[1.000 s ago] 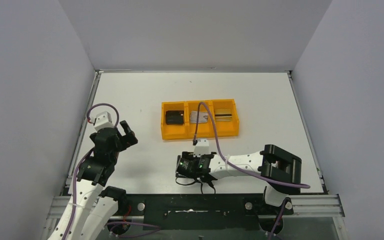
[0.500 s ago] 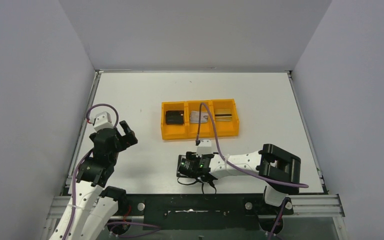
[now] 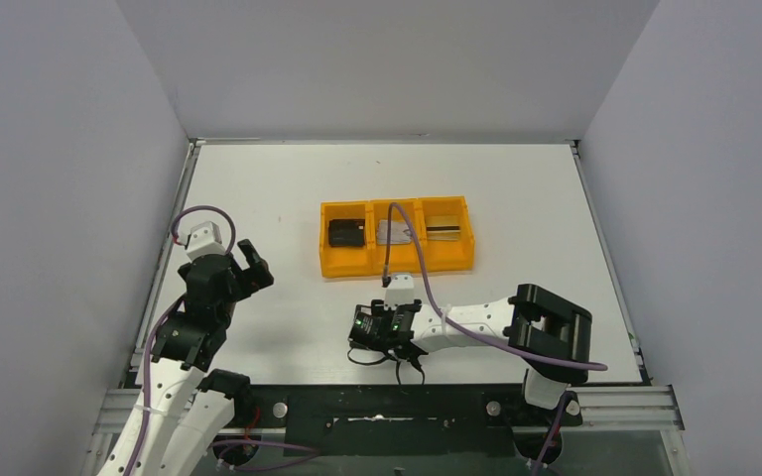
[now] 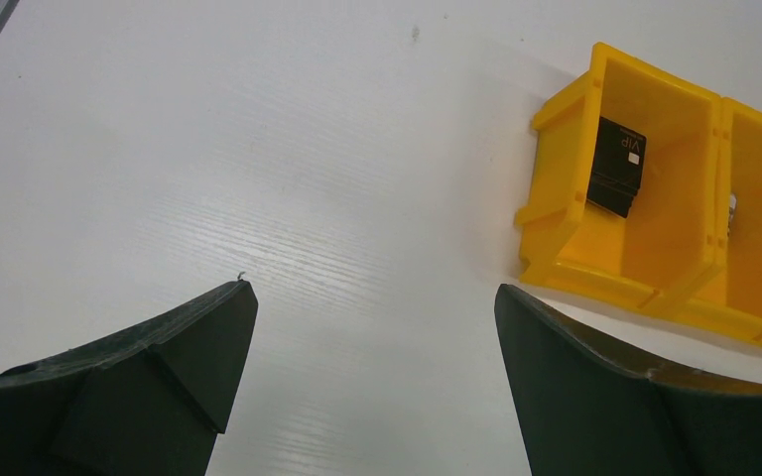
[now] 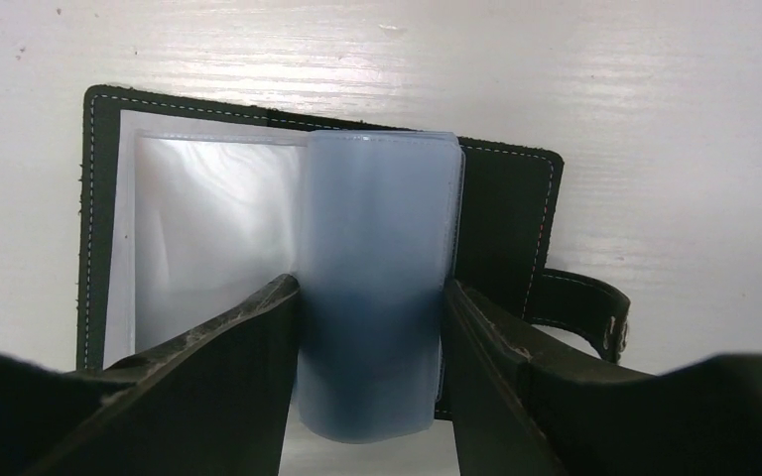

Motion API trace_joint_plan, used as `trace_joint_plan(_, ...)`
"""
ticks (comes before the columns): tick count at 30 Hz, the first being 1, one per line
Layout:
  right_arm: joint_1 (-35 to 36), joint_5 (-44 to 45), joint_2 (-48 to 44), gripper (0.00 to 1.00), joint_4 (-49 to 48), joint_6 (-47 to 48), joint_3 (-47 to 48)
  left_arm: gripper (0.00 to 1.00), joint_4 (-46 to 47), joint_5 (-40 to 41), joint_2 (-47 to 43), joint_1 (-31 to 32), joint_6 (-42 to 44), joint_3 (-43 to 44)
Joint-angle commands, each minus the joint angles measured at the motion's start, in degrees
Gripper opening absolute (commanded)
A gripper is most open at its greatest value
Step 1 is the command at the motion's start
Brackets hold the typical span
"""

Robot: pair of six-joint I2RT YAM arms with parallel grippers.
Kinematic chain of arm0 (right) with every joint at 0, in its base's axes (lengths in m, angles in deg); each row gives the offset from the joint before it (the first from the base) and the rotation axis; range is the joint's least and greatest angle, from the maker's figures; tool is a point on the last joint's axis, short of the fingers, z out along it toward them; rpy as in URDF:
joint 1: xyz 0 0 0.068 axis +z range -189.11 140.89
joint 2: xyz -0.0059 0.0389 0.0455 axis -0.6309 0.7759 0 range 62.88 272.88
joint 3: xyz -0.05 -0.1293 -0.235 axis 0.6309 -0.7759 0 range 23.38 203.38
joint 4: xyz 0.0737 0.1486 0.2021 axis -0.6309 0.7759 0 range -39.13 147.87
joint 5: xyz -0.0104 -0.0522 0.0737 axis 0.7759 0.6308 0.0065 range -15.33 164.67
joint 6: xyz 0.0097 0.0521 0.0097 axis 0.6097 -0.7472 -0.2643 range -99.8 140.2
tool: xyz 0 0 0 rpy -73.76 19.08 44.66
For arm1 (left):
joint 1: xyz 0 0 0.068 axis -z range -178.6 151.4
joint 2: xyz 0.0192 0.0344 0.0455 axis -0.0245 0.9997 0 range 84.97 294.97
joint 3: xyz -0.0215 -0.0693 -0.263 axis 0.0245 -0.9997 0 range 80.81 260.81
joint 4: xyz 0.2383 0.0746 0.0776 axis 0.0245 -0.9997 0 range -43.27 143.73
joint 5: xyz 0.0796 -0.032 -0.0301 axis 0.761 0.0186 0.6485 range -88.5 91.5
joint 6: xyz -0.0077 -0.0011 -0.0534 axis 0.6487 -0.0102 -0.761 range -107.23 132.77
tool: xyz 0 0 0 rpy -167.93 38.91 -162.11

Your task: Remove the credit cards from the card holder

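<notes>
The card holder lies open on the table at the near middle, its black tab to the right. In the top view my right gripper covers most of it. In the right wrist view my right gripper has its jaws pressed against both sides of the blue-grey pocket stack, which stands up between them. The silvery-grey card lies in the orange tray's middle compartment. The gold card lies in its right compartment. My left gripper is open and empty at the left, over bare table.
A stack of black cards sits in the tray's left compartment; it also shows in the left wrist view, as does the tray. A purple cable arcs from my right wrist over the tray. Walls enclose the table.
My right gripper and its arm have shifted slightly to the left over the card holder. The left arm has not moved.
</notes>
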Motion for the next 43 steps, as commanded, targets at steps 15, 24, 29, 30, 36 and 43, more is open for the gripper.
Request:
trace_joint_plan(15, -5.31, -0.59, -17.29, 0.92, -9.67, 22.43, -0.63, 0.93, 0.73, 0.65, 4.06, -0.39, -0.90, 10.00)
trace_joint_plan(24, -26.24, 2.96, -34.09, 0.98, -9.01, 35.42, -1.86, 0.93, -2.30, 9.42, 8.82, -0.29, 0.33, 17.60)
trace_joint_plan(29, -35.63, 6.73, -43.68, 0.98, -11.89, 42.07, -3.77, 0.93, -3.02, 9.82, 7.58, -0.29, 1.10, 17.05)
trace_joint_plan(30, -36.20, 8.06, -45.25, 0.98, -12.12, 42.61, -4.37, 0.93, -2.79, 9.79, 7.18, -0.32, 1.33, 16.71)
trace_joint_plan(36, -36.81, 8.50, -53.61, 0.98, -11.08, 38.29, -11.05, 0.93, -1.59, 9.13, 5.75, -0.30, 1.72, 15.47)
trace_joint_plan(43, -36.81, 9.66, -56.87, 0.98, -9.20, 38.38, -10.73, 0.93, -0.74, 10.19, 7.76, -0.27, 0.33, 15.56)
